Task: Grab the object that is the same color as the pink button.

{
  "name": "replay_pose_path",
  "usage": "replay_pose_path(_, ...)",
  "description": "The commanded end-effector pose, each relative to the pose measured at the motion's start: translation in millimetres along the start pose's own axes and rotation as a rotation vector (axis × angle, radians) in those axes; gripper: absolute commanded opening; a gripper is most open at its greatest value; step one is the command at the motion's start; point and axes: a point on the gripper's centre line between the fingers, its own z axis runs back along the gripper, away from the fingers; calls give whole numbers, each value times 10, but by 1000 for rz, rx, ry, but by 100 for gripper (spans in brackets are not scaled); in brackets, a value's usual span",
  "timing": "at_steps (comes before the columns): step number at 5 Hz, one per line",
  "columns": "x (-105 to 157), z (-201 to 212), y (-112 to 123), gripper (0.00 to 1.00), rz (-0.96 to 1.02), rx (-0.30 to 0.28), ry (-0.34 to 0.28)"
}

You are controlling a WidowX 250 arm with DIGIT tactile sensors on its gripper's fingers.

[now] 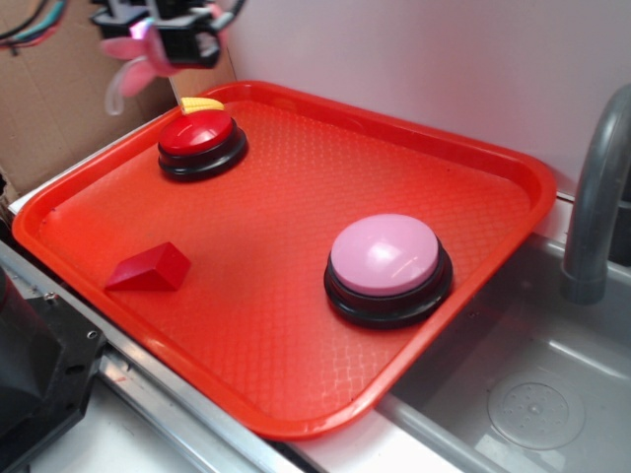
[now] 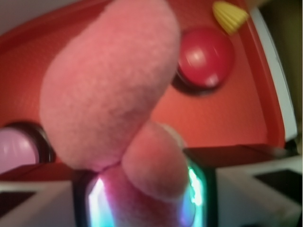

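Note:
My gripper (image 1: pixel 170 41) hangs high above the tray's far left corner, shut on the small pink plush toy (image 1: pixel 138 54), whose pale limbs dangle to the left. In the wrist view the plush (image 2: pixel 109 85) fills the middle of the frame, pinched between the lit pads (image 2: pixel 97 203). The pink button (image 1: pixel 385 254), a pale-pink dome on a black base, stands at the tray's right side and shows at the wrist view's left edge (image 2: pixel 16 149).
A red tray (image 1: pixel 246 296) holds a red-domed button (image 1: pixel 200 138), a yellow piece (image 1: pixel 202 103) behind it and a red wedge block (image 1: pixel 150 268) at the left. A metal sink (image 1: pixel 532 394) and grey faucet (image 1: pixel 596 197) lie to the right. Cardboard stands behind the gripper.

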Motion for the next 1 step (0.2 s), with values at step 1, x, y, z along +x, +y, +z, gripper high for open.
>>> replay_pose_path(1, -11, 79, -50, 0, 141, 27, -12)
